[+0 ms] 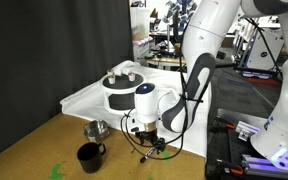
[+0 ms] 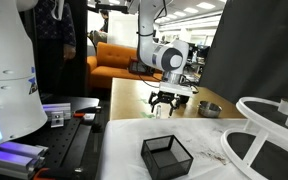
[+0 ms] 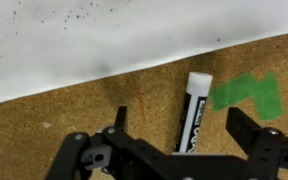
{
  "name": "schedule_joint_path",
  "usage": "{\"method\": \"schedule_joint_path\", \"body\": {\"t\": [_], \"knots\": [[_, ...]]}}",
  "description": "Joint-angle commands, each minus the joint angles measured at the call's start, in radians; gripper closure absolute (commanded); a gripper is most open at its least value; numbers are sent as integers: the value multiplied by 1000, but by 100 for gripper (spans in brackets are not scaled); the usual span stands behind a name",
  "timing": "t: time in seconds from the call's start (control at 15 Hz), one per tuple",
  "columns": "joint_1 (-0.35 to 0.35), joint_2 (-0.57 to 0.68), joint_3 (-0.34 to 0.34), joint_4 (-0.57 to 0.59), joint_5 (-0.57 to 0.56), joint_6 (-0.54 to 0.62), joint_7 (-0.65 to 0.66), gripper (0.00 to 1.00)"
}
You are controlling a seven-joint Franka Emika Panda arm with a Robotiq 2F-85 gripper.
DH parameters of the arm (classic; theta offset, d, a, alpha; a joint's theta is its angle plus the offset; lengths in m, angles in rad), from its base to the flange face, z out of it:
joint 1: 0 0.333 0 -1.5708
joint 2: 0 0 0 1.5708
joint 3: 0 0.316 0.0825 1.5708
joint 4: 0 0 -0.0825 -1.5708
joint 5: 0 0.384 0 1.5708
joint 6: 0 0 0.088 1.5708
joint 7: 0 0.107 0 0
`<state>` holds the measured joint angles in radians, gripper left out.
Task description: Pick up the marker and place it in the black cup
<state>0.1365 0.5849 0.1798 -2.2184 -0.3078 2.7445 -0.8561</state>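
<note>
Your main risk here is a bad pinch. The marker [image 3: 193,115] is thin and round and lies flat on the cork tabletop [image 3: 44,125]. Stop short on the way down and the pads may close above it; come down hard and the fingertips may jam into the cork. It also sits off-centre in the gap, so one finger would likely reach it first and roll or skid it aside, perhaps away from the green tape patch [image 3: 246,93] at the right of the wrist view. A grip near one end could let it swing, which would make the drop into the small black cup [image 1: 89,155] awkward. The silver cup [image 1: 96,129] stands just behind that one, so mind which you aim for.

The gripper [image 3: 177,115] is spread wide and holds nothing. In the wrist view the marker lies in the lower middle of the frame, between the two fingers and nearer the one on the right of the picture. Its whitish end points up toward the white sheet [image 3: 104,40]. Whether the fingertips touch the cork, you cannot tell from these views. The black cup stands at the lower left of an exterior view, apart from the gripper.
</note>
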Motion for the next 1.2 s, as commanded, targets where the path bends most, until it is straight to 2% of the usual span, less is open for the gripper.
{"method": "schedule_joint_path", "body": {"t": [0.0,0.13,0.73,0.8,0.93,1.13], "knots": [[-7,27,5,31,-20,-18,6,25],[-7,29,4,36,-19,-14,8,33],[-9,2,5,31,-10,-22,24,96],[-10,-21,10,18,-2,-41,34,99],[-16,-62,25,-9,9,-71,45,95],[-5,-167,36,-56,10,-140,87,95]]}}
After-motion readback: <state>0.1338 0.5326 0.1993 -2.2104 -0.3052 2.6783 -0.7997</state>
